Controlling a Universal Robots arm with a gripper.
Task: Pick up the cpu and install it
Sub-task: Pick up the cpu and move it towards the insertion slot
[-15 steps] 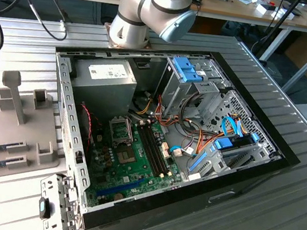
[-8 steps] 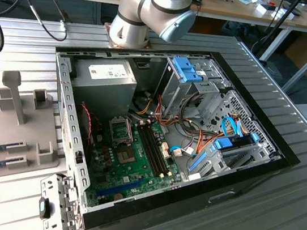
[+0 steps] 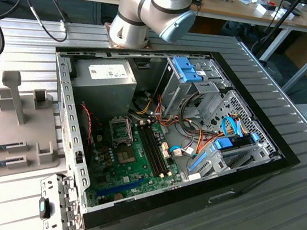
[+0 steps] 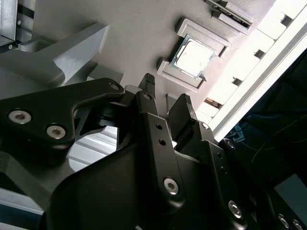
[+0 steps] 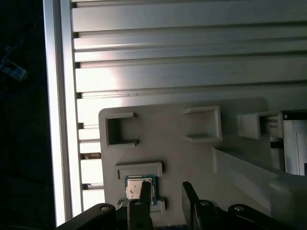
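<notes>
My claw (image 4: 167, 90) is spread, its two fingers (image 4: 149, 101) empty, hovering near one cpu (image 4: 194, 56). The chip lies flat in a framed pocket of one grey plate (image 4: 139, 43)

the cpu (image 4: 194, 56) has a dull silver-grey top with a thin green rim. the gripper (image 4: 168, 87) is matt black, dotted with bright silver screw heads. the holder tray (image 5: 158, 124) is plain pale grey. the table (image 5: 192, 48) is silver metal, ribbed in long parallel stripes. in the exterior view the motherboard (image 3: 128, 174) is green, the case (image 3: 236, 178) is black-edged, the power supply (image 3: 104, 79) is grey, the drive latches (image 3: 185, 69) are blue, and the arm (image 3: 157, 7) is silver-grey with a pale blue cap.
</notes>
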